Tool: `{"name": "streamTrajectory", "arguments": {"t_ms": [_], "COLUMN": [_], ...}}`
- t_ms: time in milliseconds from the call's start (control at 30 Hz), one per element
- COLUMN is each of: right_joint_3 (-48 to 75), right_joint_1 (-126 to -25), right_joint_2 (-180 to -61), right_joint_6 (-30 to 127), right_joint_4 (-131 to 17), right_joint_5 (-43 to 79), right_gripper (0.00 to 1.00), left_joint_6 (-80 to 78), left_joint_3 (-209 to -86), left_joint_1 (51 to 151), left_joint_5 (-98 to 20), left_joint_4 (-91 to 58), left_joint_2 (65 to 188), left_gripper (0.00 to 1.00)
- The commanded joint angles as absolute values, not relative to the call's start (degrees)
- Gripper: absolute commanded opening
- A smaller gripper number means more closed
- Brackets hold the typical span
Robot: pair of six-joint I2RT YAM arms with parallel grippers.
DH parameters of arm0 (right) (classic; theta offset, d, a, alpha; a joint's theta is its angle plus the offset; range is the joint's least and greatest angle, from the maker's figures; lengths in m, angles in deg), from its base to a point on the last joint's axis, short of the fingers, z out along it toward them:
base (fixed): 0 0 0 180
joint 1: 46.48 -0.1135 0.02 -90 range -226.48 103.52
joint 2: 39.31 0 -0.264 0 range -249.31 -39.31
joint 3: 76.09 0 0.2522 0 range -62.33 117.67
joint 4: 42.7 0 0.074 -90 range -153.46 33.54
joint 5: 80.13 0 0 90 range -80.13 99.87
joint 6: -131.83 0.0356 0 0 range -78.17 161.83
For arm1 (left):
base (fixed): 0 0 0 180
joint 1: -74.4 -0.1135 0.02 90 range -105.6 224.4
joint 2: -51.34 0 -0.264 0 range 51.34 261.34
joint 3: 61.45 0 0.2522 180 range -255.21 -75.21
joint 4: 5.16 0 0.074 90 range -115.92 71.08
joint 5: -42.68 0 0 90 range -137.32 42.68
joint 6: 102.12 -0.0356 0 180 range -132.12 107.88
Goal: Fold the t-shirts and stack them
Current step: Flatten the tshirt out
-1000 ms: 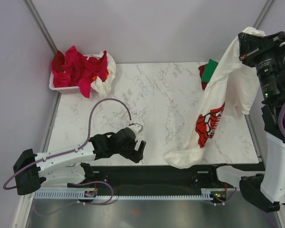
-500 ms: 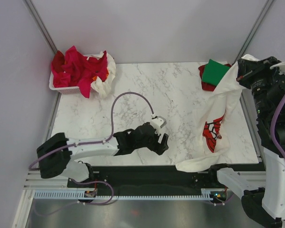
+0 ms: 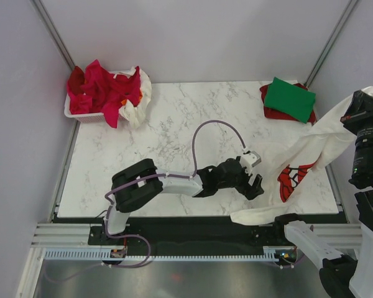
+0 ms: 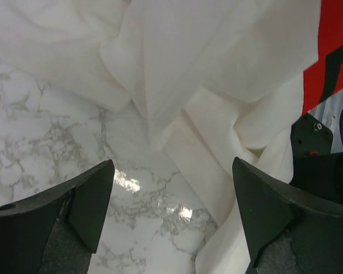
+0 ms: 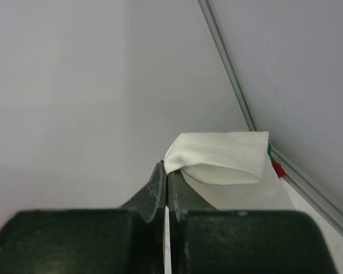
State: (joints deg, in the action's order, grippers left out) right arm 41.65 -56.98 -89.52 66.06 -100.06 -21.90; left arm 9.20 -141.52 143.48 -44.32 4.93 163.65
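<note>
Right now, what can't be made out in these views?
Large white cotton t-shirt: red chest print crumpled in top view, cut by left wrist frame edge.
Red t-shirt: mostly under folded green t-shirt, top view.
White plastic basket: contents piled, count unclear, top view.

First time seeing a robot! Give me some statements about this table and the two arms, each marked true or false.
1. The right pincer is shut on the white t-shirt. True.
2. The left pincer grips that shirt too. False: it is open above the marble table, holding nothing.
3. A green t-shirt lies folded on a red t-shirt at the table's far right corner. True.
4. The basket is empty. False: red and white garments are heaped in it.
5. The white t-shirt lies flat. False: it hangs from the right pincer, lower end at the table's near edge.
</note>
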Motion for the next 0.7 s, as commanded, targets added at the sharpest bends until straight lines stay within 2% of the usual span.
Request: {"name": "streamTrajectory", "arguments": {"t_ms": [0,267,367,400,467,500,567,667], "right_joint_3": [43.93,44.19,44.45,44.45,44.28,44.19,43.75,43.58], "right_joint_1": [-57.90,-60.18,-61.67,-62.03,-62.64,-62.82,-63.17,-63.35], "right_joint_2": [-89.58,-89.23,-89.14,-89.05,-88.97,-88.88,-88.79,-88.88], "right_joint_6": [64.15,63.45,62.84,62.49,62.13,62.13,61.96,61.96], "right_joint_4": [-99.62,-100.67,-100.67,-100.67,-100.67,-100.67,-100.67,-100.59], "right_joint_5": [-24.85,-25.02,-26.34,-26.60,-27.48,-27.83,-28.71,-29.06], "right_gripper": [0.00,0.00,0.00,0.00,0.00,0.00,0.00,0.00], "left_joint_6": [6.34,5.55,5.37,5.37,5.20,4.93,3.62,0.46], "left_joint_3": [-147.45,-155.89,-157.83,-157.92,-158.01,-157.83,-156.43,-153.27], "left_joint_1": [143.92,144.09,144.45,144.45,144.45,144.45,144.45,144.36], "left_joint_5": [-42.66,-40.99,-41.52,-41.96,-42.40,-43.10,-44.85,-47.15], "left_joint_4": [10.87,10.87,10.87,10.87,10.87,10.87,10.87,10.78], "left_joint_2": [168.83,177.46,179.74,180.18,180.45,180.19,178.53,174.85], "left_gripper": [0.91,0.84,0.73,0.60,0.45,0.21,0.02,0.02]}}
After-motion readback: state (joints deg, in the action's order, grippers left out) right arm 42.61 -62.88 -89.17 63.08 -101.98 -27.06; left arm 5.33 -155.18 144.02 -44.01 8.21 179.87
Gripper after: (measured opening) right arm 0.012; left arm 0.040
